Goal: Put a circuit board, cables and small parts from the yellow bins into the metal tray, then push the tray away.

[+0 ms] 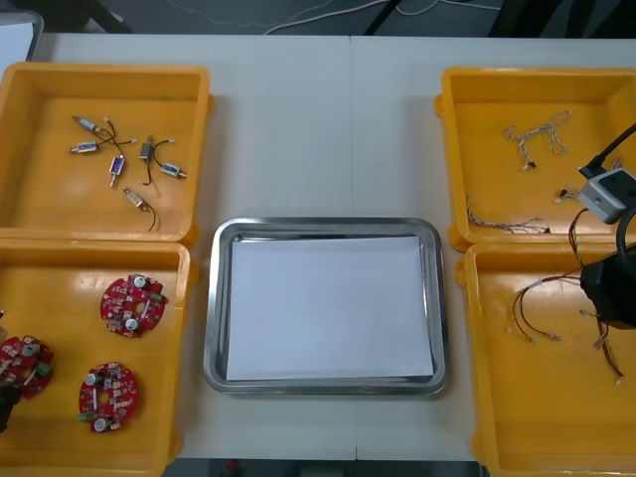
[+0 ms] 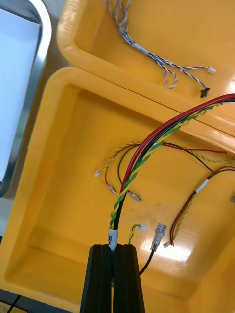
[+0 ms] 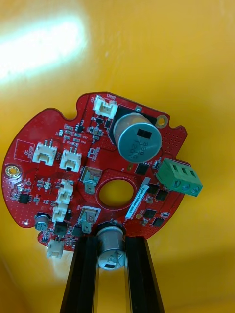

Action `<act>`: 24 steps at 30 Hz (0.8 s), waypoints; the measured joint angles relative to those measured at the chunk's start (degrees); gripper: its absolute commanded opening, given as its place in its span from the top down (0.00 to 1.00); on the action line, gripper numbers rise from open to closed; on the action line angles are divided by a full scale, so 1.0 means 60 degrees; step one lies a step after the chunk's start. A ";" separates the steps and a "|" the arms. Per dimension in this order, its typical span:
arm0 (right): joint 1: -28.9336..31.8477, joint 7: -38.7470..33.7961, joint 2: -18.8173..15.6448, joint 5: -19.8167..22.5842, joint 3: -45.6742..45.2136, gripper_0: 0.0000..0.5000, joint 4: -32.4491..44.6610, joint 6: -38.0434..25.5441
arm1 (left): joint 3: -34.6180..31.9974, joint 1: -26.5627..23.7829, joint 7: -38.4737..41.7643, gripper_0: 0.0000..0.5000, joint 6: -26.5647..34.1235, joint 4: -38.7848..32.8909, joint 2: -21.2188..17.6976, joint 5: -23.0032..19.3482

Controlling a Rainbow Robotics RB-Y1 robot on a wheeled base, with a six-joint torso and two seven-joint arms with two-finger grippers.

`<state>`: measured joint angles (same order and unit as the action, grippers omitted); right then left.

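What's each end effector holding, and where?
Left end effector: circuit board, by an edge-mounted metal can. Right end effector: red and yellow cable, by its white label.

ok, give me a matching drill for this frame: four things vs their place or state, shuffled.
1 left gripper
2 right gripper
3 metal tray
4 small metal parts

A in the far left yellow bin
B jaws shut on a red and yellow cable
C shiny rim, white inside
D jaws shut on a circuit board

Pairs: 1-D, 2-B, 3-C, 4-A
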<state>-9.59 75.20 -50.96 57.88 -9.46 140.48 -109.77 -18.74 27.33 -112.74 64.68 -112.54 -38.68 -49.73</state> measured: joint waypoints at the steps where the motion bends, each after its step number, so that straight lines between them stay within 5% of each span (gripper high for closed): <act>1: -0.0058 0.0000 -0.0006 0.0100 0.0036 1.00 0.0000 0.0000 | 0.0021 -0.0044 0.0000 1.00 0.0000 0.0000 0.0000 -0.0030; 9: -0.0272 0.0117 -0.0036 0.0839 0.0096 1.00 0.0018 -0.0001 | 0.0198 -0.0313 0.0000 1.00 0.0001 -0.0007 0.0000 -0.0272; 21: -0.0275 0.0489 -0.0295 0.0806 0.0413 1.00 0.0030 -0.0001 | 0.0306 -0.0522 0.0000 1.00 0.0001 -0.0015 0.0000 -0.0410; 24: -0.0275 0.0489 -0.0322 0.0724 0.0413 1.00 0.0031 -0.0001 | 0.0307 -0.0527 0.0000 0.87 0.0001 -0.0016 0.0000 -0.0437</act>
<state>-11.24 78.13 -52.90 62.22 -6.98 140.66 -109.78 -16.90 24.17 -112.74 64.69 -112.64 -38.68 -52.35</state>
